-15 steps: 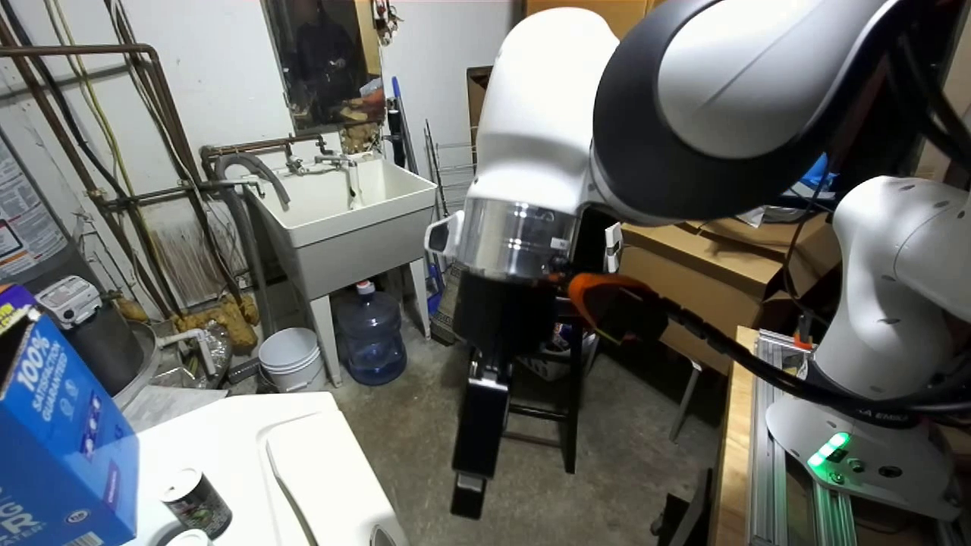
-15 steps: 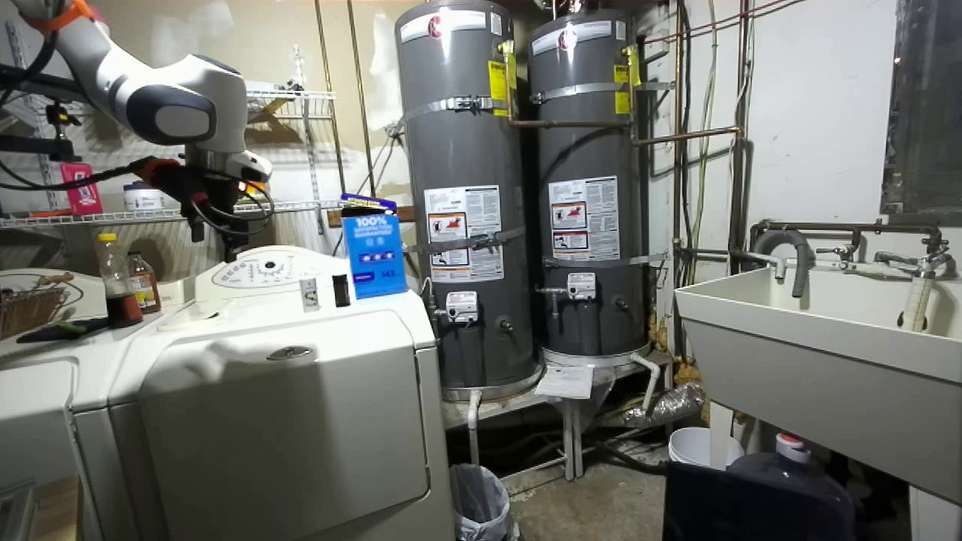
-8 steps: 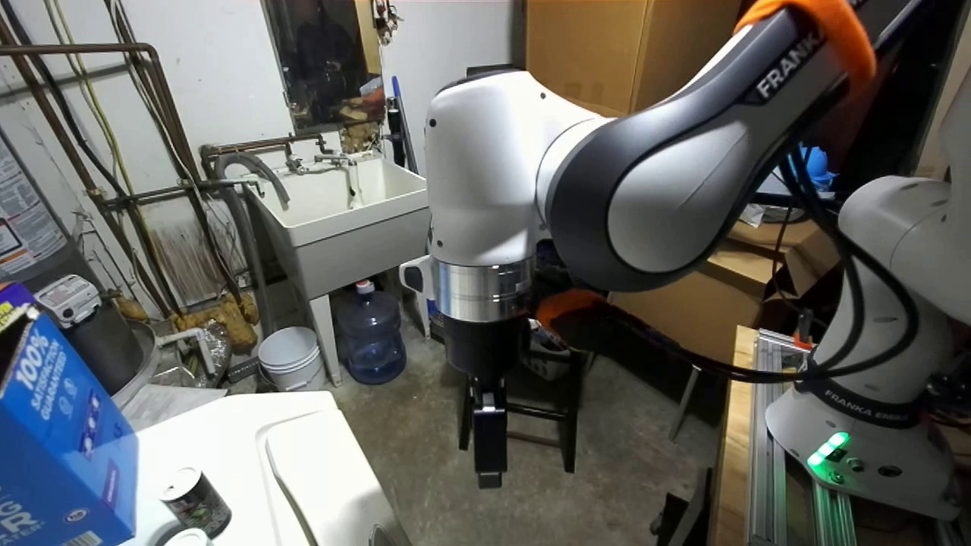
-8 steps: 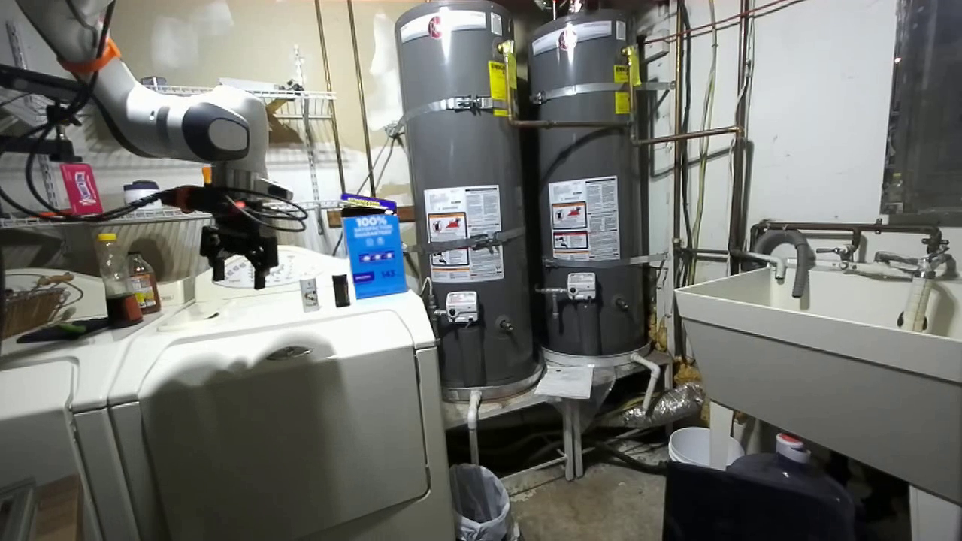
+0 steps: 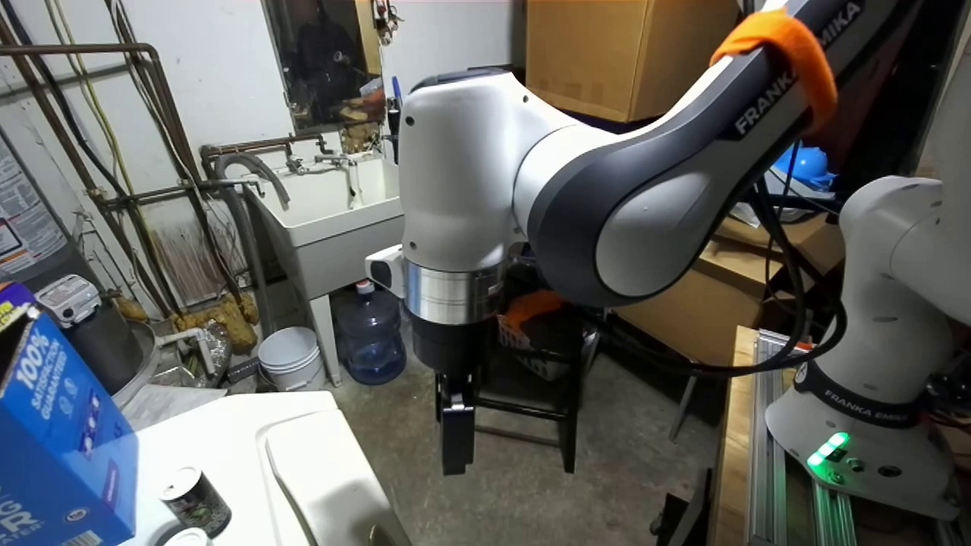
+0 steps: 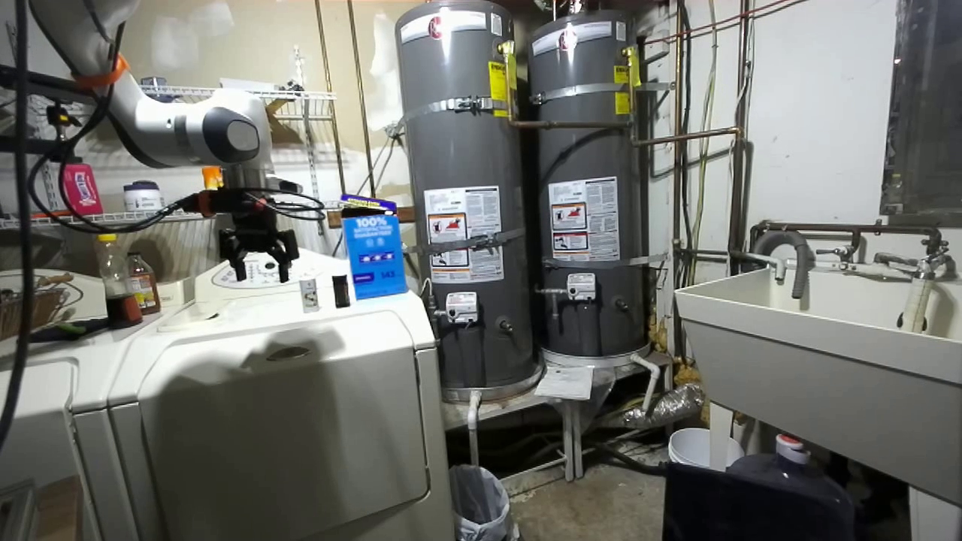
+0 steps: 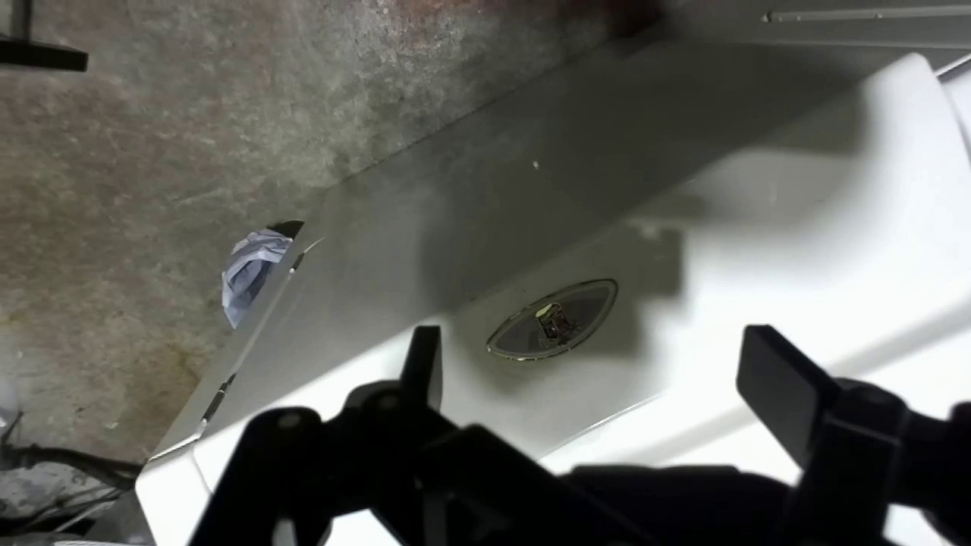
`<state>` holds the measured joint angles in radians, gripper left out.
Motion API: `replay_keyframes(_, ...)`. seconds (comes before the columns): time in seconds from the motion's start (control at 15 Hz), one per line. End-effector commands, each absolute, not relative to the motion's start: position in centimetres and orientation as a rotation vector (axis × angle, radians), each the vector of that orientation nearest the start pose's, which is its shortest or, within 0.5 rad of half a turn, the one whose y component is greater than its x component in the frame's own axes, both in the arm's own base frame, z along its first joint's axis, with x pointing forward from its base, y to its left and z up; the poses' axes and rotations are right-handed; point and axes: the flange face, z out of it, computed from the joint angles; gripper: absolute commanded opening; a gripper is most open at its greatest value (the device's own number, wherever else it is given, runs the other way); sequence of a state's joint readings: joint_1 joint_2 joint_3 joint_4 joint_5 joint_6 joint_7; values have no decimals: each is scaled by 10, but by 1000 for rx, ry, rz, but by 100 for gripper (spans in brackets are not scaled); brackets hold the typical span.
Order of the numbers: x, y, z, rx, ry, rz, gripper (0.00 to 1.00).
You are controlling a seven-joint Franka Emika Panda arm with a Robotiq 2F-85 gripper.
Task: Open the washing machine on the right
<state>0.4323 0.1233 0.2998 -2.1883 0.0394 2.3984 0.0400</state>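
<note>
Shifted rightward in an exterior view, the Robotiq gripper (image 6: pixel 262 275) hangs mid-left, fingers (image 6: pixel 285 267) apart; the washing machine (image 6: pixel 293 428), lower left, is closed.

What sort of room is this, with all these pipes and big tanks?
Probably a home laundry or utility room: an exterior view shows a white washing machine, two tall gray water heaters strapped in place, and a deep utility sink.
</note>
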Motion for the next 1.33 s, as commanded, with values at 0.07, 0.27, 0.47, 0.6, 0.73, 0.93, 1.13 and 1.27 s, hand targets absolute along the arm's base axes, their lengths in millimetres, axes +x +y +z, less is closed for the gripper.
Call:
replay_keyframes(0.07,421,407,333,-2845,-1156,-107,100)
replay_keyframes(0.27,423,455,322,-2827,-1367,-152,100)
replay_keyframes(0.47,425,494,306,-2756,-1555,-170,100)
replay_keyframes(0.6,423,519,292,-2711,-1615,-175,100)
replay_keyframes(0.73,421,538,281,-2717,-1547,-143,100)
replay_keyframes(0.93,415,556,262,-2756,-1440,-108,100)
replay_keyframes(1.13,411,560,243,-2782,-1407,-89,100)
replay_keyframes(1.27,408,558,230,-2804,-1399,-77,100)
